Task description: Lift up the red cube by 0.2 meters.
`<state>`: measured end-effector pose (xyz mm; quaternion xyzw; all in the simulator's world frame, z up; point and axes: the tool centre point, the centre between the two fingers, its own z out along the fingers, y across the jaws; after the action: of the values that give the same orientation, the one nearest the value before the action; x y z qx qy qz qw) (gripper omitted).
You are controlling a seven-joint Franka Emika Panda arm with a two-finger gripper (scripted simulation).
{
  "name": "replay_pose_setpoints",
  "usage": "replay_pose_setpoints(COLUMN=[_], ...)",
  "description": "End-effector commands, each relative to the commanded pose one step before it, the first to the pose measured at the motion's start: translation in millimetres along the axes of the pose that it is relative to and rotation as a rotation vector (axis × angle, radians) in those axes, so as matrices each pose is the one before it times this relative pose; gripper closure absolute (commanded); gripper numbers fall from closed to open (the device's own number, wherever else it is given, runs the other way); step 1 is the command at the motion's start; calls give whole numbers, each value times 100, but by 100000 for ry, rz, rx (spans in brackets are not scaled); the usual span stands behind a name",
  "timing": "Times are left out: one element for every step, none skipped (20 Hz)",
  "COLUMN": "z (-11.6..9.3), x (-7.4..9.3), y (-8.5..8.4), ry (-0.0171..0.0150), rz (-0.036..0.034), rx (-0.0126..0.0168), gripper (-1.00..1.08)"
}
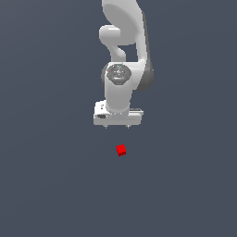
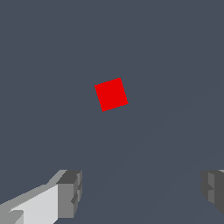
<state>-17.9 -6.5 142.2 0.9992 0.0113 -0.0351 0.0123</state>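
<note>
Item 1. Gripper (image 2: 140, 192): white body with grey finger pads. In the wrist view one pad (image 2: 72, 192) and its white finger stand at one side, the other pad at the opposite edge, with a wide gap of bare floor between them. State: released, jaws spread, nothing between them. In the exterior view the gripper (image 1: 117, 125) shows as a broad white bar hanging under the wrist, its two small fingertips pointing down (too small there to judge the gap).

Item 2. Red cube (image 1: 121, 150): tiny, plain, bright red, no marks. In the exterior view it lies at about 6 o'clock from the gripper, slightly toward 5, near but clearly apart from the fingertips; much narrower than the gripper bar. In the wrist view the red cube (image 2: 111, 94) appears as a red square turned a little askew to the line of the fingers, ahead of the gap between them, touching neither pad.

Item 3. Floor (image 1: 46, 185): flat, uniform dark grey-blue, filling both views.

Item 4. Arm (image 1: 124, 51): white links with dark grey joint, running up from the gripper at 12 o'clock and out of the exterior view.
</note>
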Motion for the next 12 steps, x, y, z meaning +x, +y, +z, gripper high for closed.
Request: replay_pose_setpoints(z=[0,22,73,118,166,212,258,304,349,393,436,478], x=[0,13,39,65,91,117,143,168,194,219,243,268], y=[1,-7,1,-10,-10,-15,-19,-20,-24,-28,-32,-35], ry=[0,17,41,72,100,129,157,184,211,239,265,291], rz=[0,-67,-164,-292,-402,-518,-631,-739,-849,-958,-1064,-1167], rx=[0,2,9,15,20,26,32,38,44,49,55,60], gripper=[-92,-92,-92,-92,-92,-92,-92,-92,-92,-92,-92,-92])
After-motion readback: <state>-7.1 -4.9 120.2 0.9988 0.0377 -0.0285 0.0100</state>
